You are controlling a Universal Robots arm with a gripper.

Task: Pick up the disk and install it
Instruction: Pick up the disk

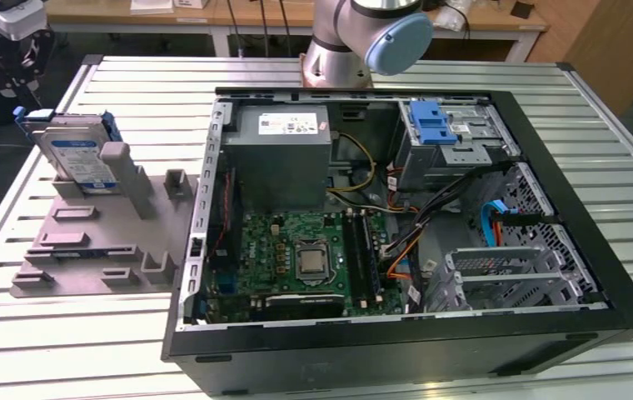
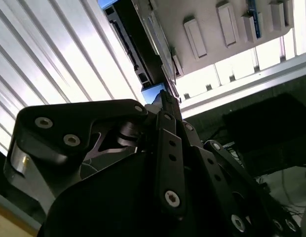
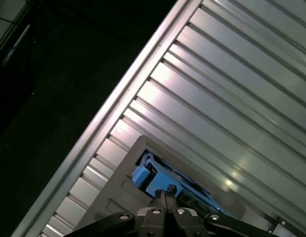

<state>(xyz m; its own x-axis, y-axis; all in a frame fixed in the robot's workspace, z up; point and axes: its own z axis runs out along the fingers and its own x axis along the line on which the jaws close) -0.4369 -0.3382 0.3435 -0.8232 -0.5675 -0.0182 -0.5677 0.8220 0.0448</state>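
The disk (image 1: 76, 156), a silver drive with a white-and-blue label in a blue carrier, stands upright in the grey holder fixture (image 1: 94, 242) at the exterior view's left, outside the computer case. My gripper (image 1: 14, 65) hangs above and just behind the disk's top edge, apart from it. In the first wrist view the gripper (image 3: 165, 191) has its two thin fingers pressed together, shut on nothing, with the disk's blue carrier (image 3: 145, 174) just beyond the tips. The second wrist view shows the gripper (image 2: 166, 102) the same way.
An open black computer case (image 1: 583, 208) fills the middle and the exterior view's right, with a motherboard (image 1: 300, 258) and a metal drive cage topped by a blue latch (image 1: 433, 125). The arm's base (image 1: 350, 42) stands behind the case. The ribbed metal table (image 1: 61, 333) has edges close to the holder.
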